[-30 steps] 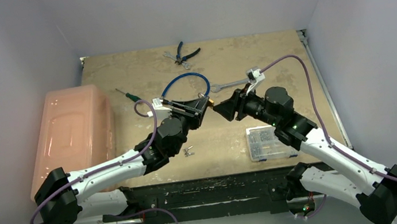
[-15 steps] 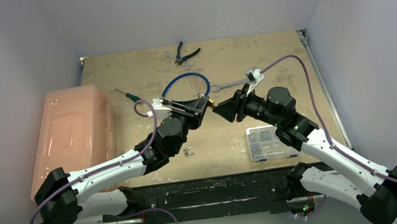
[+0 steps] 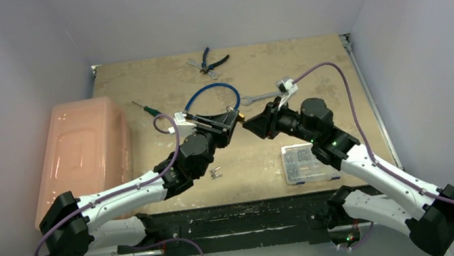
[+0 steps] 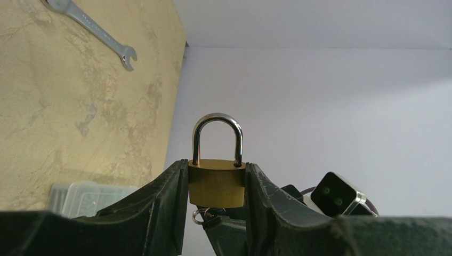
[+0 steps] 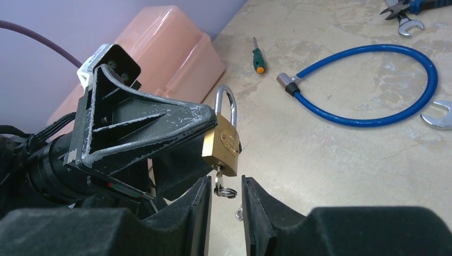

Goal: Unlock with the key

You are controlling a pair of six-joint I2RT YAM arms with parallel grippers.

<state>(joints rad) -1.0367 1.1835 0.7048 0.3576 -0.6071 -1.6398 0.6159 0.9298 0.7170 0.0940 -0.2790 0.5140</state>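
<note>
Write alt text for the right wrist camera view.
The left end effector holds a brass padlock shackle up above the table, a small silver key hanging from its base between the parted fingers of the right end effector. Behind lie a blue cable lock, a green screwdriver and a pink box.

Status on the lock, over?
Left tool shut on small brass padlock, shackle closed. Tiny flat silver key in keyhole, right tool open around it. Nothing blocking.

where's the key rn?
Right wrist view, centre: the key sticks out of the bottom of the brass padlock, just above the gap between the right jaws.
</note>
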